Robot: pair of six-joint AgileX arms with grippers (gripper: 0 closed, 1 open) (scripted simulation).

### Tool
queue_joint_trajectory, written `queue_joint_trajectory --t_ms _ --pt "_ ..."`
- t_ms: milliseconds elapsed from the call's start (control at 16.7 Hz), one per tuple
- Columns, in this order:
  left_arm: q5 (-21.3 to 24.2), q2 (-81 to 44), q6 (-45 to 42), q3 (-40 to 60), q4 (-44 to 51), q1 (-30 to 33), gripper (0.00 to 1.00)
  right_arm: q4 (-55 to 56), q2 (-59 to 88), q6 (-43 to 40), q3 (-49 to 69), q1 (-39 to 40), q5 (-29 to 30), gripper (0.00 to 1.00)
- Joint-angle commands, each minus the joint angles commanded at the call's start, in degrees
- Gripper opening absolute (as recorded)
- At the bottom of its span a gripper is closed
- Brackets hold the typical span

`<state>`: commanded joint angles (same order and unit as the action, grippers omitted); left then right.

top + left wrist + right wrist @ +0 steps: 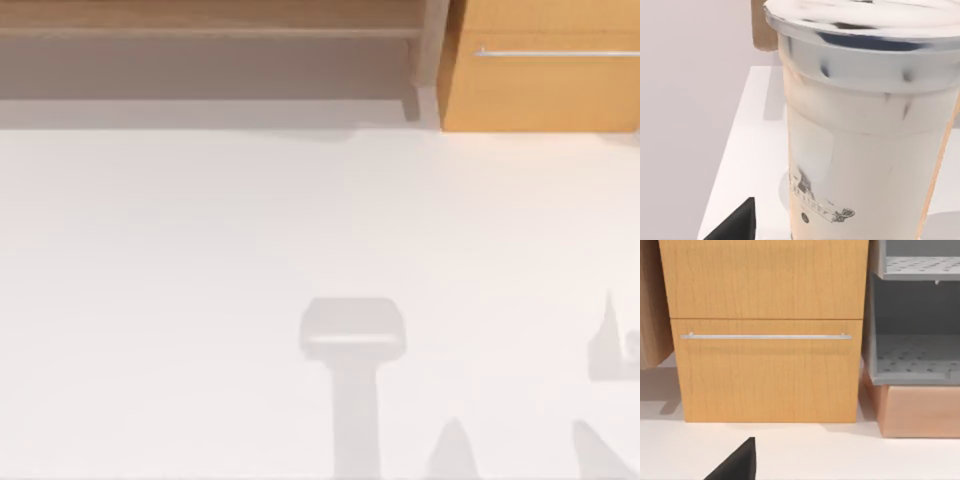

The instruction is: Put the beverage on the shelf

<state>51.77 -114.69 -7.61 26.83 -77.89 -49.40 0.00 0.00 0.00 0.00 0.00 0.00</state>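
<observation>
Left wrist view shows the beverage (865, 135) very close, standing on the white table (747, 150) — not on the shelf (200, 25) yet. I cannot tell if the left gripper holds it. The shelf sits at 12 o'clock — lots of open table before it.

Bright, even light; soft grey shadows lie on the table (150, 300).
</observation>
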Motion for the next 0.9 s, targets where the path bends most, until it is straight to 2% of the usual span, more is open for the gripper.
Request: queue_joint_trajectory --t_ms 240,660,900 --pt "-1.7 -1.0 0.4 1.9 0.5 1.8 1.0 0.0 0.0 0.0 0.0 0.0 0.0 1.0" --pt "-10.4 -7.7 2.4 13.0 3.4 10.6 1.0 0.0 0.0 0.0 0.0 0.0 0.0 1.0" --pt "-10.8 -8.1 2.5 13.5 3.5 11.0 1.0 0.0 0.0 0.0 0.0 0.0 0.0 1.0"
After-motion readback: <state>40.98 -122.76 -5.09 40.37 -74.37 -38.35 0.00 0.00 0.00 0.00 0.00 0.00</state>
